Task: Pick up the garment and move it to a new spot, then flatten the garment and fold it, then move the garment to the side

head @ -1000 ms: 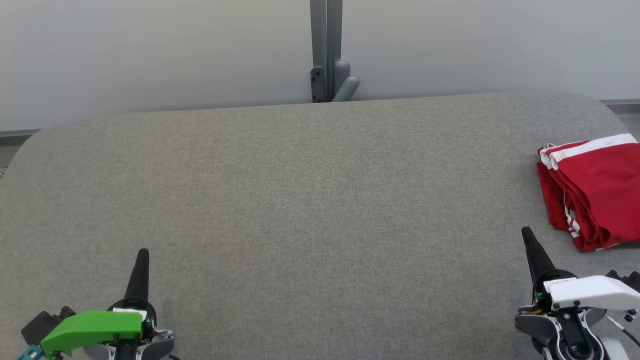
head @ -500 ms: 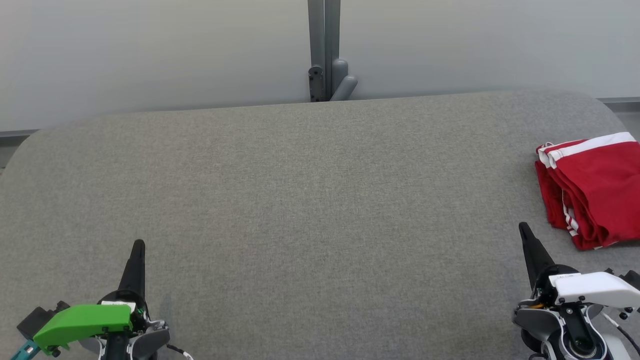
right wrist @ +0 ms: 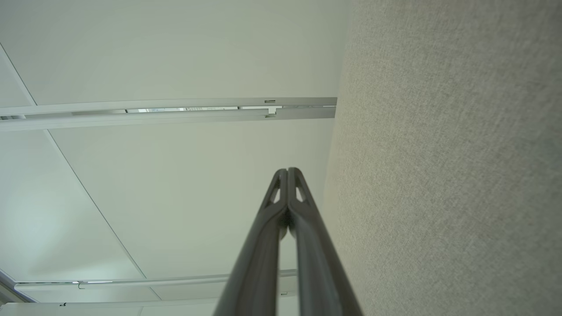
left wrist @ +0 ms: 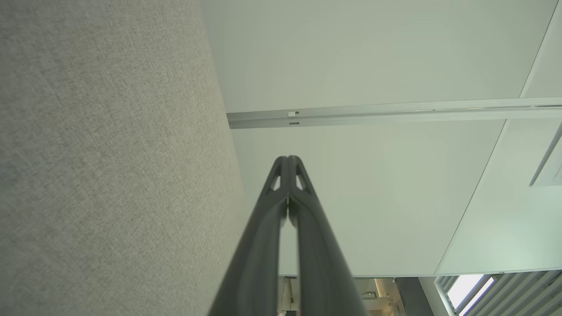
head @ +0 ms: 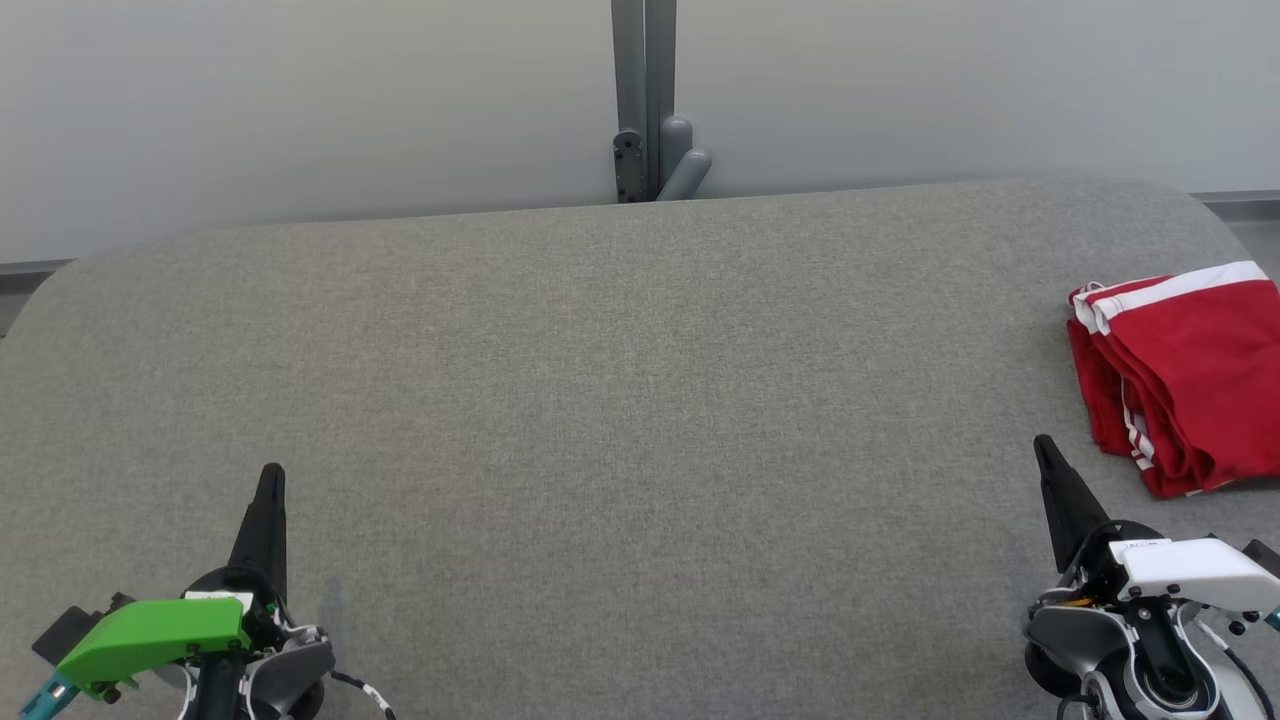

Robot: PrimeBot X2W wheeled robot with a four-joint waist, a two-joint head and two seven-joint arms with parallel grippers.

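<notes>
Garment (head: 1190, 380), red with white stripes, lay folded at the grey table's (head: 640, 400) right edge.
Left gripper (head: 271, 472) and right gripper (head: 1041, 444) pointed away over the near side, fingers pressed together, empty; the right one near the cloth.

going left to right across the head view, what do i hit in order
left gripper → grey post on the back wall → right gripper → folded red garment with white trim, at the table's right edge
</notes>
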